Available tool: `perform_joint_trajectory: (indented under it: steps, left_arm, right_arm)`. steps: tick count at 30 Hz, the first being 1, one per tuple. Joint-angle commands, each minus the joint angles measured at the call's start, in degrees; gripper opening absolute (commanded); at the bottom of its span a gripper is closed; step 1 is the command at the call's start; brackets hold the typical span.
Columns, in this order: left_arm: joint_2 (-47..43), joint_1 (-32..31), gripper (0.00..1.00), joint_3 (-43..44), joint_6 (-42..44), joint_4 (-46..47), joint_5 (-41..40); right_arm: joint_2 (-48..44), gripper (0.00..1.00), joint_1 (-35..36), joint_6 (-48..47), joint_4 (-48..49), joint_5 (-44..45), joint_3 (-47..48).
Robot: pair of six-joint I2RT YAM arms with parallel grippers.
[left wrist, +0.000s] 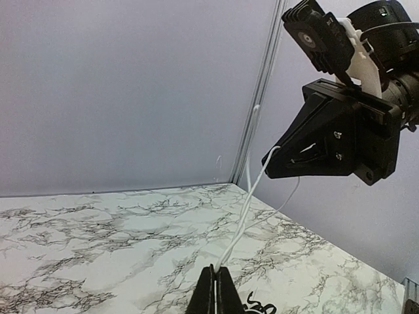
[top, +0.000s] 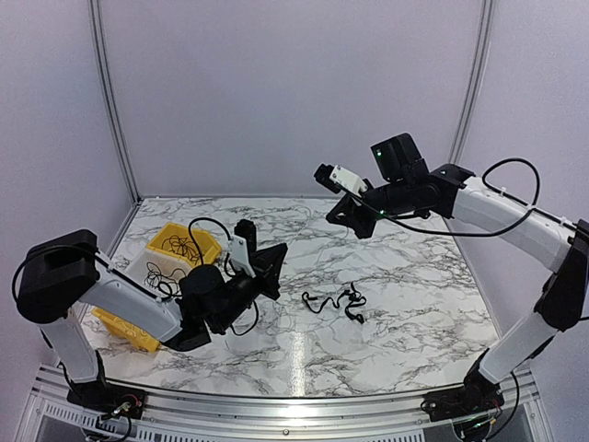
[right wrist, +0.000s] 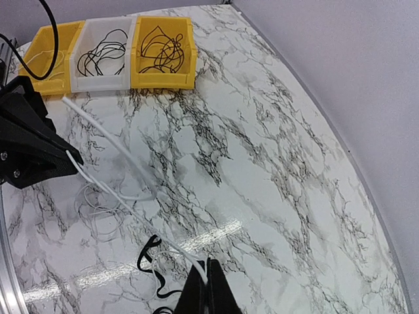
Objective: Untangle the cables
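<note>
A thin white cable (left wrist: 245, 209) runs taut through the air between my two grippers. My left gripper (left wrist: 215, 271) is shut on one end of it. My right gripper (right wrist: 208, 263) is shut on the other end, held higher over the back of the table (top: 414, 276). From the right wrist view the white cable (right wrist: 131, 209) leads to the left gripper (right wrist: 73, 159), with slack loops lying on the marble below. A short black cable (top: 336, 302) lies loose on the table's middle, under the stretched cable. This black cable (right wrist: 147, 258) is touched by neither gripper.
Three bins stand in a row at the left edge: a yellow bin (right wrist: 163, 46) and a white bin (right wrist: 101, 52), each with coiled black cables inside, then another yellow bin (right wrist: 42, 59). Grey walls close off the back and sides.
</note>
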Motion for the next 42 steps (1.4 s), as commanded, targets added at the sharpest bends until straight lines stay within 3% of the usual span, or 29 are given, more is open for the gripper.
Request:
perform_joint_trajectory:
  steps: [1,6,10,14,16,27,33,42]
  left_arm:
    - [-3.2,-0.16,0.0,-3.5,2.07,3.21,-0.8]
    - [-6.05,-0.16,0.0,-5.87,3.6,0.15,8.45]
    - [-7.58,-0.16,0.0,-6.04,3.12,-1.98,10.48]
    - [-8.81,-0.16,0.0,-4.9,0.85,-6.89,9.58]
    - [-9.34,-0.16,0.0,-3.67,-0.26,-9.96,9.61]
    - [-9.17,-0.16,0.0,-0.02,-1.15,-16.53,16.32]
    - [-9.99,-0.16,0.0,0.27,-1.03,-17.0,19.03]
    - [-10.34,-0.33,0.0,0.35,-0.91,-17.02,19.03]
  right_arm:
    - [0.49,0.0,-3.32,2.8,1.8,1.87,2.58]
    - [1.68,0.0,-4.31,1.84,0.86,-0.02,1.82]
    - [5.68,0.01,-3.61,0.96,-3.67,-2.68,2.91]
    - [3.98,0.29,-1.46,-1.58,-3.85,-1.83,3.42]
    - [-0.12,0.38,0.6,-3.87,-2.23,-1.57,2.26]
    - [-0.1,0.48,8.68,-12.85,-7.59,-9.46,0.65]
    - [1.6,0.48,10.69,-14.76,-8.95,-8.25,1.52]
    - [2.28,0.31,10.88,-14.55,-8.67,-7.51,0.84]
